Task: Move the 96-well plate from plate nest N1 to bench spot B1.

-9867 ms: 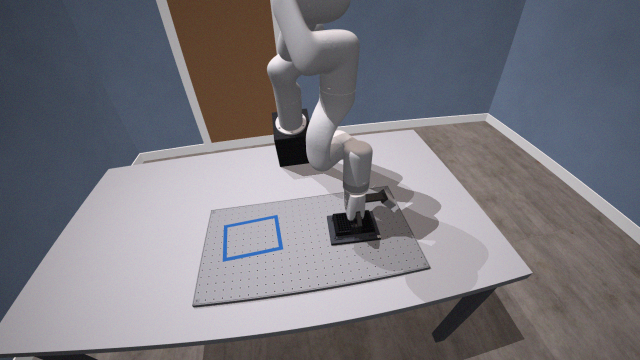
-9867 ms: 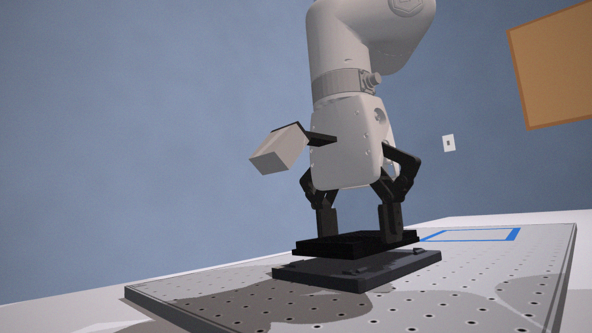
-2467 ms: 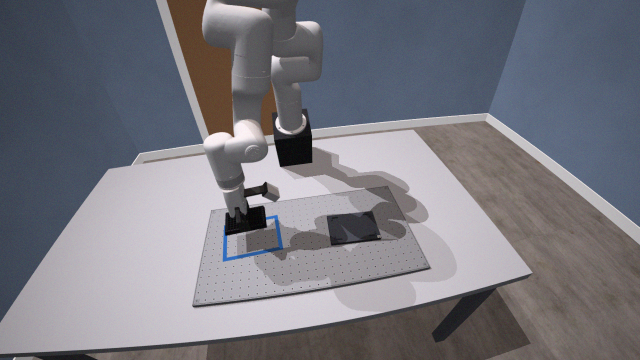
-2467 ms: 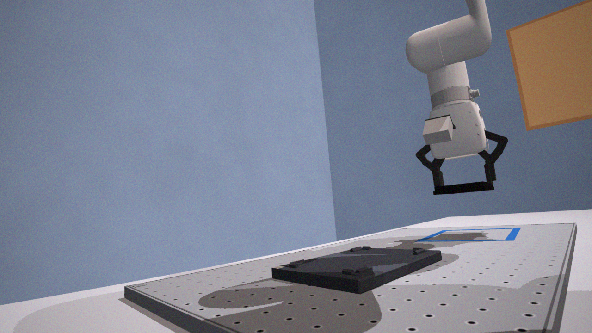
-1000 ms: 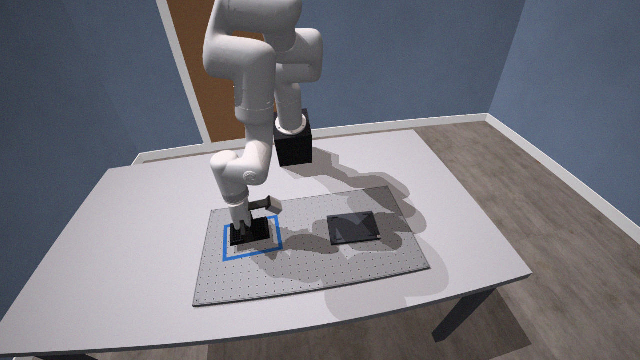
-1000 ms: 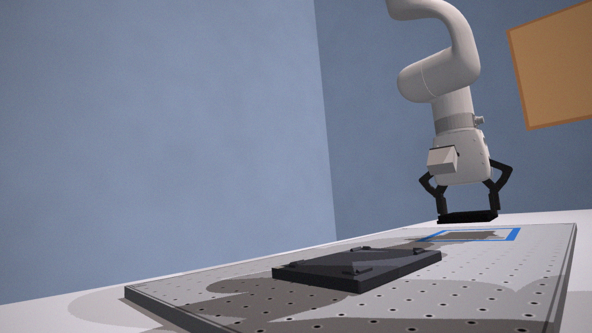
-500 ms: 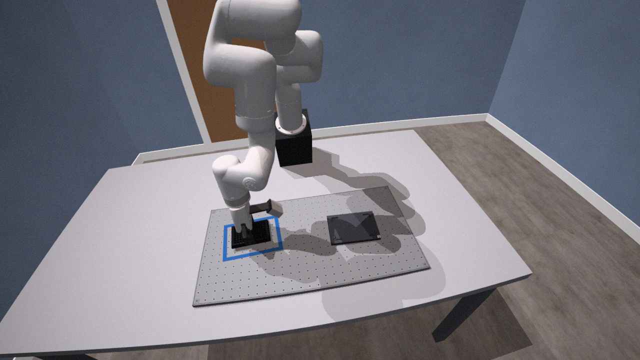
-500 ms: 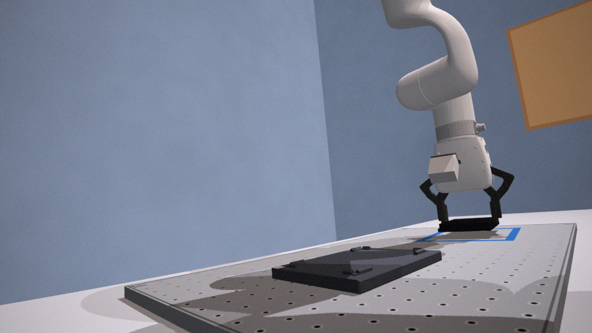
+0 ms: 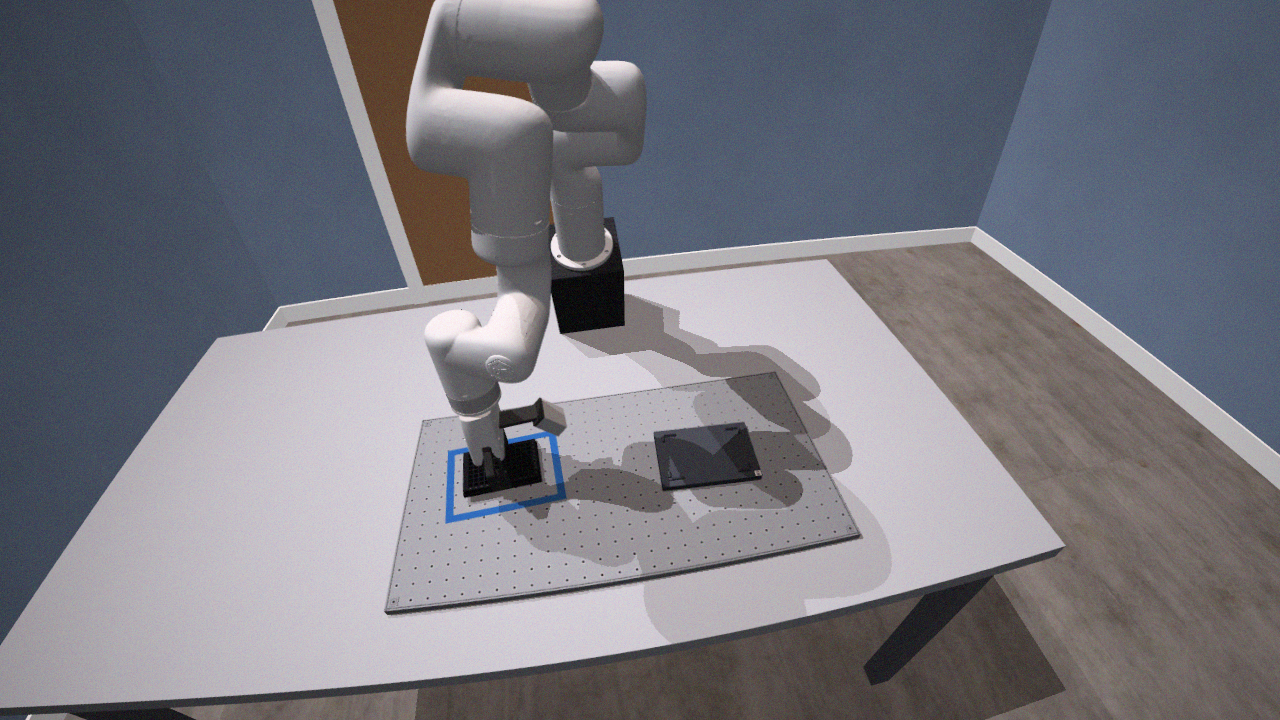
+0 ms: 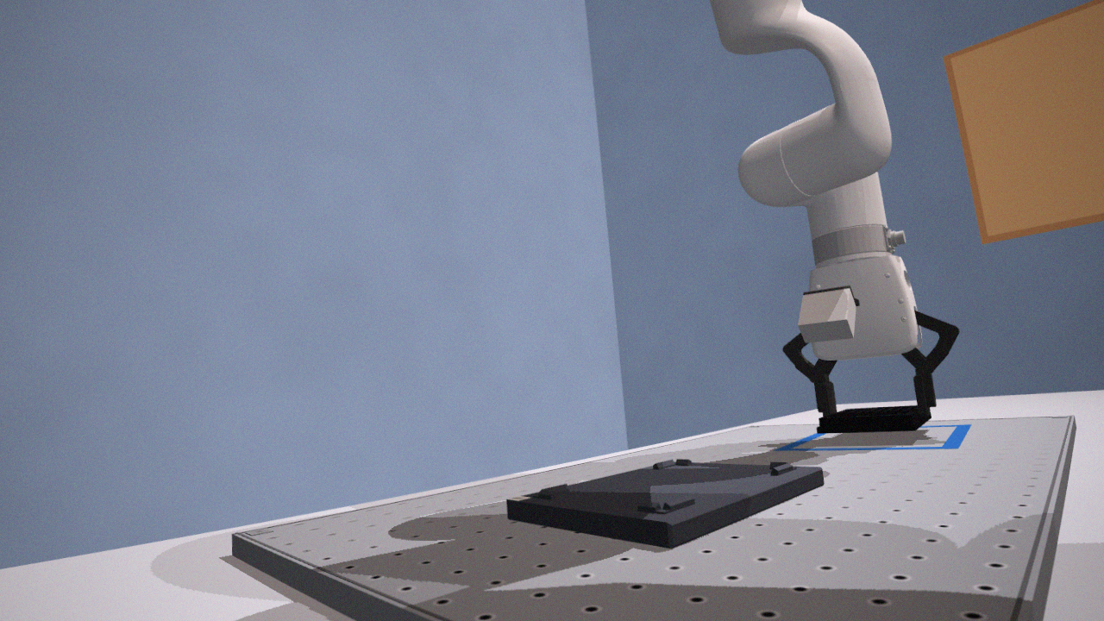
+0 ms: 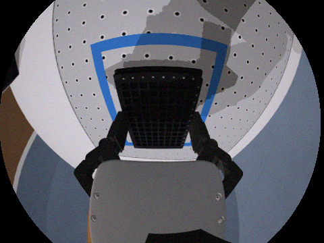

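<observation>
No readable text, label, brand, number or sign is showing on anything in these views; a small mark at the lower right corner of the nest (image 9: 707, 455) is appearing too tiny to read.

I count one white robot arm (image 9: 487, 295) on one black cube pedestal (image 9: 604, 304), near the far edge of the bench. I see one grey perforated metal deck plate (image 9: 626, 537), one blue taped rectangle outline (image 9: 458, 512) toward the left edge, one black 96-well plate (image 9: 523, 463) and one dark flat plate nest (image 9: 707, 454) toward the right edge. I count two black fingers (image 10: 826, 393) on the one gripper (image 10: 875, 401).
</observation>
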Controlling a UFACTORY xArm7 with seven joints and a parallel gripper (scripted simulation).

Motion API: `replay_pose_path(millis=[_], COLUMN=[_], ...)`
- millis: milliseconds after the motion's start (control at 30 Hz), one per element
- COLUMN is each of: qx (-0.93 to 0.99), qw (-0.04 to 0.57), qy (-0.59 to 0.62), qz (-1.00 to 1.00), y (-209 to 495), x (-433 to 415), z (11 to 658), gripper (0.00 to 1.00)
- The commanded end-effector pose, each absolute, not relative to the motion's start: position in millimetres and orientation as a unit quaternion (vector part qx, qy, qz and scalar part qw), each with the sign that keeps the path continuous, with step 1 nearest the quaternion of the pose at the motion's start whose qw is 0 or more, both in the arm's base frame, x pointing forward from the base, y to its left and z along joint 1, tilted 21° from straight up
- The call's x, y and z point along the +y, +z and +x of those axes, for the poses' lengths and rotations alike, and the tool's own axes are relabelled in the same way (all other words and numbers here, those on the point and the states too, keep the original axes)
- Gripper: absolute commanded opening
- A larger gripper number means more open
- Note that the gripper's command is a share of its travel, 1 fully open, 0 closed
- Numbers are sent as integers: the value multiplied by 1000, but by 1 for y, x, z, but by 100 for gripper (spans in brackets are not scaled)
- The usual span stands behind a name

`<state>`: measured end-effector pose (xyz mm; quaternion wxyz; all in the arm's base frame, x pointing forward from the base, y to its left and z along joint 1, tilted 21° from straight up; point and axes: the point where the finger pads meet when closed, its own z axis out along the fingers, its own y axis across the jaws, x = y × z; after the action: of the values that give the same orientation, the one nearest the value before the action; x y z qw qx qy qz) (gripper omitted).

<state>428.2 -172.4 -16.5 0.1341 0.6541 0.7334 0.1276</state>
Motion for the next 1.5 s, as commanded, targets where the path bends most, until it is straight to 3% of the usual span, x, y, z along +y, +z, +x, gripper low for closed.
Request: replay_pose_path(millis=[0,1467], qx=[733,733], qw=[135,135], qy=[128,128], qz=[654,654], y=[-16,-22], x=[-173,-173], z=[429,431], gripper=[0,0])
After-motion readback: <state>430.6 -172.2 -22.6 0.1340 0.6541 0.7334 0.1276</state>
